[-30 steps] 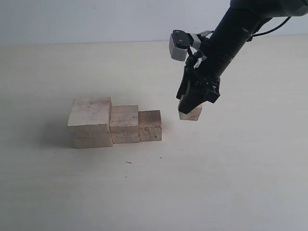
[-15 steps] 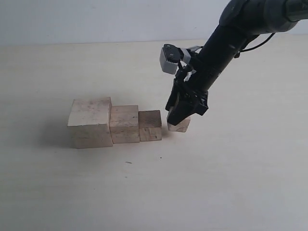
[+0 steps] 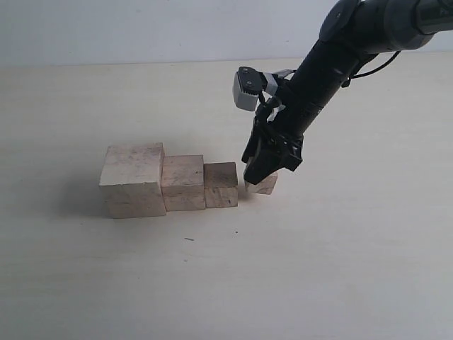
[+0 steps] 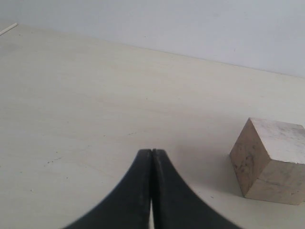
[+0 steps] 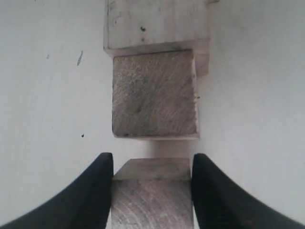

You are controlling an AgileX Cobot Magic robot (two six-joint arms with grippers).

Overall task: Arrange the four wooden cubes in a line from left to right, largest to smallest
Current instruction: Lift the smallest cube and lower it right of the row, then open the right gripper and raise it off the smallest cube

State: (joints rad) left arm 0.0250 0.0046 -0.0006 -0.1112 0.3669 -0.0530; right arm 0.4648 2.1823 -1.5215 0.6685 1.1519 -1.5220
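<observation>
Three of the four wooden cubes stand in a touching row: the largest cube (image 3: pixel 132 177) on the left, the second cube (image 3: pixel 182 181), then the third cube (image 3: pixel 220 185). My right gripper (image 3: pixel 259 174) is shut on the smallest cube (image 3: pixel 267 185), just right of the third with a narrow gap, low at the table. In the right wrist view the smallest cube (image 5: pixel 151 195) sits between both fingers of the right gripper (image 5: pixel 152 162), facing the third cube (image 5: pixel 155 93). My left gripper (image 4: pixel 151 152) is shut and holds nothing, with one pale cube (image 4: pixel 269 160) off to its side.
The pale wooden tabletop (image 3: pixel 318 269) spreads around the row, with a white wall behind it. The right arm (image 3: pixel 333 57) slants down from the upper right. A small grey camera block (image 3: pixel 248 88) sits on its wrist.
My right gripper has carried the smallest cube leftward and down, from well right of the row to just beside the third cube. The three cubes in the row have not moved.
</observation>
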